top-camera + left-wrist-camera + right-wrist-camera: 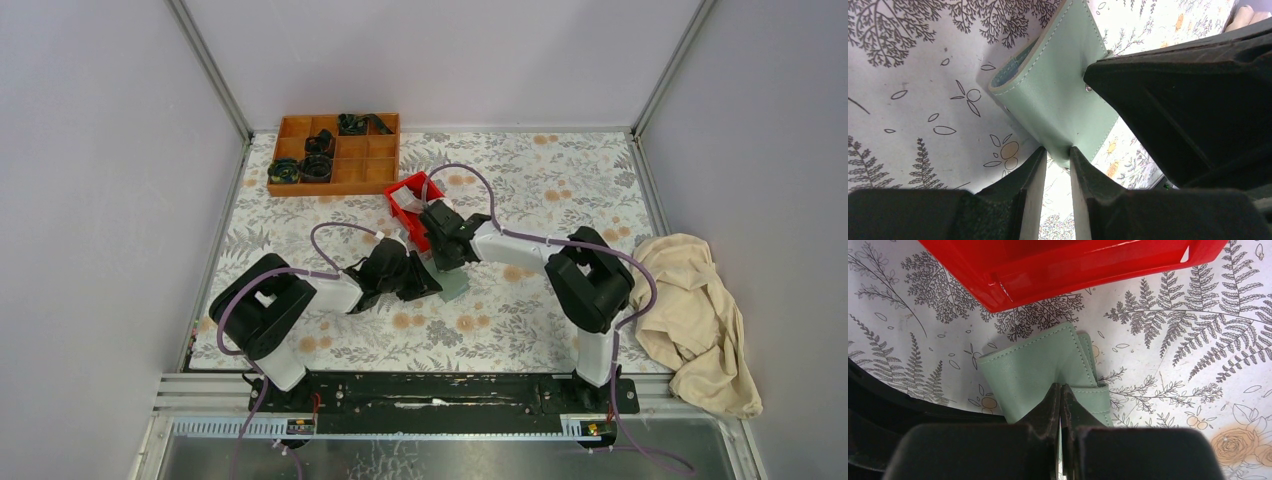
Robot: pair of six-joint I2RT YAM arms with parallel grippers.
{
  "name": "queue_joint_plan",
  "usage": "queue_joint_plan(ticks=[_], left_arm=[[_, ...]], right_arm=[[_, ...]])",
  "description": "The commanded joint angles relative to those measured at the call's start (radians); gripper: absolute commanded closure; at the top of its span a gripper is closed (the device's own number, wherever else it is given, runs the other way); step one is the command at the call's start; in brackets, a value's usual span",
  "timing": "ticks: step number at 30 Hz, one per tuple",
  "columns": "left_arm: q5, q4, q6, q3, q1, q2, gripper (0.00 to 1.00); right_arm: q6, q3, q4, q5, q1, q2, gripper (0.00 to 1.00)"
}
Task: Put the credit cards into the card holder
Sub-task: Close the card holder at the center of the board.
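Floral counter (560, 180) carries the sage-green card holder (1058, 95) near the red bin (1073, 270), its corner grasped by the left jaws while the clenched right jaws press, perhaps nipping, a flap, so opposing pulls could slip that thin corner free.

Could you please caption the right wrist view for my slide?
Right hand pinches the sage-green card holder just short of the red bin.
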Motion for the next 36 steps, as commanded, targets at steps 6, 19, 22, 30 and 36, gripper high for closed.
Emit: queue_joint_plan(ticks=[6, 19, 22, 30, 36], left_arm=[[-0.072, -0.062, 0.014, -0.004, -0.005, 0.045, 0.68], [-0.080, -0.127, 0.009, 0.028, -0.017, 0.041, 0.68], [-0.083, -0.146, 0.007, 0.037, -0.021, 0.040, 0.68], [-0.092, -0.188, 0.002, 0.051, -0.029, 0.040, 0.68], [-0.095, -0.218, 0.005, 0.064, -0.032, 0.038, 0.68]], right_arm=[[0.109, -0.182, 0.025, -0.085, 0.054, -0.036, 1.00], [0.248, -0.484, 0.237, -0.095, 0.063, -0.100, 1.00], [0.282, -0.547, 0.298, -0.099, 0.064, -0.107, 1.00], [0.357, -0.661, 0.415, -0.095, 0.091, -0.083, 1.00], [0.428, -0.740, 0.515, -0.090, 0.113, -0.050, 1.00]])
